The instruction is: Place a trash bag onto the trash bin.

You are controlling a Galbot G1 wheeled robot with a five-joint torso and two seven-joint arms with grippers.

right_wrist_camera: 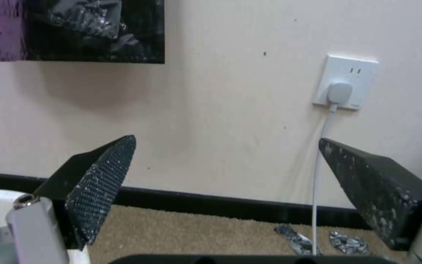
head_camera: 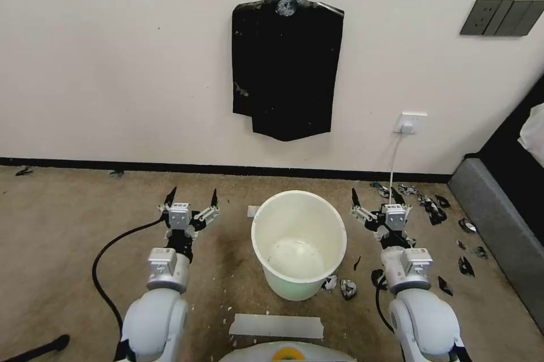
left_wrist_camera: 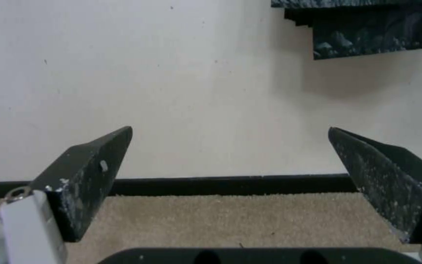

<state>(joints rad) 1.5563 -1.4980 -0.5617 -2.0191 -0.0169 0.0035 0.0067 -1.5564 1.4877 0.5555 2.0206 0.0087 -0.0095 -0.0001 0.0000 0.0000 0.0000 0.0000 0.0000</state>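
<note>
Up on the pale wall hangs the flat rectangular bunch of black plastic bags, gathered at a knot at its top, well above and behind everything on the floor; its lower edge peeks into the left wrist view and the right wrist view. Down on the tan carpet stands the round cream-white plastic trash bin, upright, mouth open, nothing over its rim, sitting squarely between the two arms. The left claw hovers just beside the bin on its left, fingers spread wide and pinching nothing, aimed at the wall and the black baseboard. The right claw mirrors it on the bin's right, fingers likewise splayed apart and empty. A white strip of tape lies on the carpet in front of the bin. On the wall to the right, a white socket with a plug drops a thin white cable down past the right claw. Small torn black plastic scraps litter the carpet to the right, a few touching the bin's base.
</note>
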